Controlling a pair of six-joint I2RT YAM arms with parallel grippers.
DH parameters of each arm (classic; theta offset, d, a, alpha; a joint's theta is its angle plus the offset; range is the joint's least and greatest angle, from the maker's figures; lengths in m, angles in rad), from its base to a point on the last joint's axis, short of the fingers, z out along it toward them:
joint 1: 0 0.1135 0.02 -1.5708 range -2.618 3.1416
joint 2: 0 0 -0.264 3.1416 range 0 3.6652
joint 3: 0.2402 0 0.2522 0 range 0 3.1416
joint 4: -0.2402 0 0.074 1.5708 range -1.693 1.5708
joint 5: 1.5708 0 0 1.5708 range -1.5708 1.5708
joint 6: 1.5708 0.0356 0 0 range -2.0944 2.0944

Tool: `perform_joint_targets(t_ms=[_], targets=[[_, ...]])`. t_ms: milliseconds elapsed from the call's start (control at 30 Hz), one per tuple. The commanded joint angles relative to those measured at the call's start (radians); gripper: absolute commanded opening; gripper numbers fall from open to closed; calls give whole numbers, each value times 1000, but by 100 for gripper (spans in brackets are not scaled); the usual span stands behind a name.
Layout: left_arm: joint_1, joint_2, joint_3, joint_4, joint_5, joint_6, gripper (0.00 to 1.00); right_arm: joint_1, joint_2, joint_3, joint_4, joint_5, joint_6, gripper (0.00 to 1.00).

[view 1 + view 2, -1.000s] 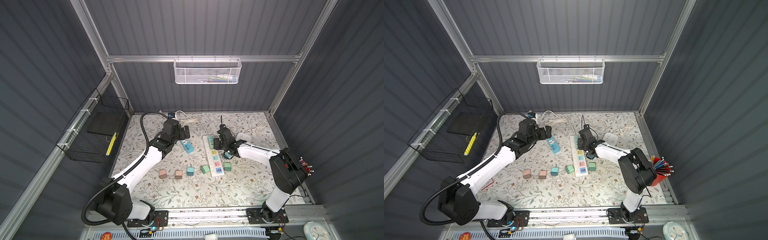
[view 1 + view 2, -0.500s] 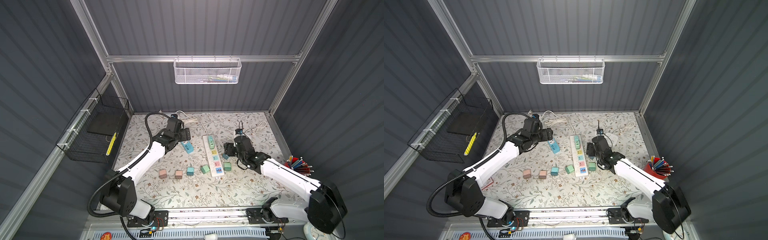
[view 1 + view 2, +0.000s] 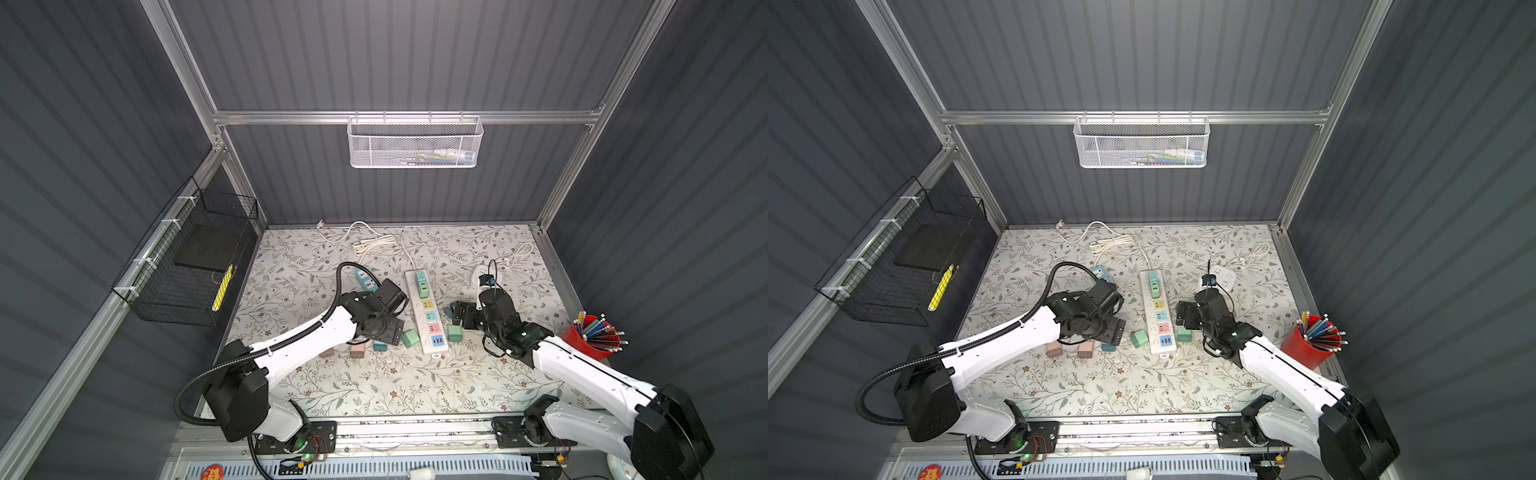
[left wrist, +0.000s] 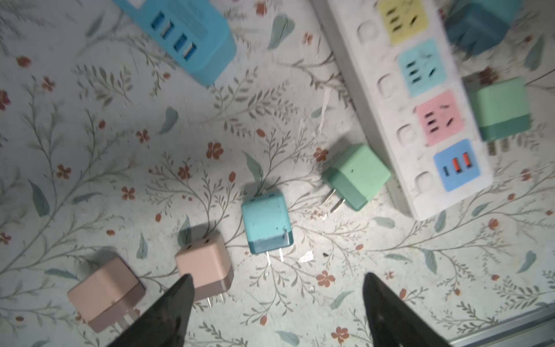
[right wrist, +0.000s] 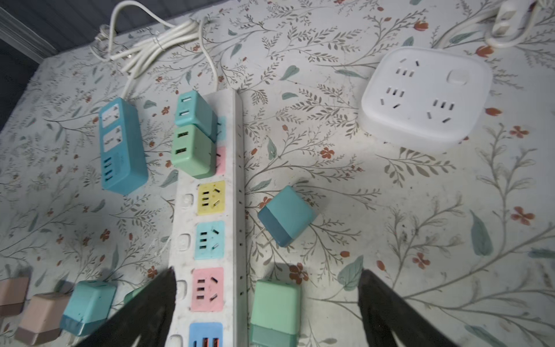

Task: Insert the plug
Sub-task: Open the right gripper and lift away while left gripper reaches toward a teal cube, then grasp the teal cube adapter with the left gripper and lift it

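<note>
While both arms hang low over the floral tablecloth (image 3: 374, 390), neither one holds anything. The left gripper (image 4: 277, 276) has its 2 fingers spread apart over bare cloth, just short of the prongs of a light teal plug (image 4: 265, 220) lying on its side. Near it lie 2 pink plugs (image 4: 204, 267) and a mint plug (image 4: 356, 175), which sits just beside the USB end of the white power strip (image 5: 210, 210). The right gripper (image 5: 266, 271) is also spread wide. In its wrist view the strip's pink socket and a pale green plug (image 5: 276, 303) show between the fingers. A dark teal plug (image 5: 285, 214) lies tilted on the cloth just beside the strip, level with the yellow and blue sockets, with its prongs toward the strip. At the strip's far end, 2 plugs are seated, 1 teal (image 5: 193, 111) and 1 green (image 5: 192, 150). A blue USB block (image 3: 365, 279) and a white square socket (image 5: 426, 96) lie further back.
</note>
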Motion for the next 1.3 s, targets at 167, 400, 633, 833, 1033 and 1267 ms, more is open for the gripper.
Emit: perform_joint_targets(t_ms=[167, 400, 633, 833, 1033, 1267], targets=[[-9, 120, -35, -39, 156, 8, 75, -1, -40, -35, 77, -138, -44, 84], [-9, 220, 21, -36, 49, 25, 71, -2, -22, -49, 109, -137, -35, 82], [-9, 240, -16, 35, -44, 14, 61, -1, -17, -51, 104, -127, -24, 83], [-9, 259, -34, 78, -47, 25, 60, -2, -15, -25, 69, -119, -40, 86], [-7, 254, -25, 74, -39, 17, 57, -2, -6, -18, 71, -124, -38, 87], [-6, 241, -30, 109, -3, 51, 60, -2, 15, -9, 74, -125, -43, 92]])
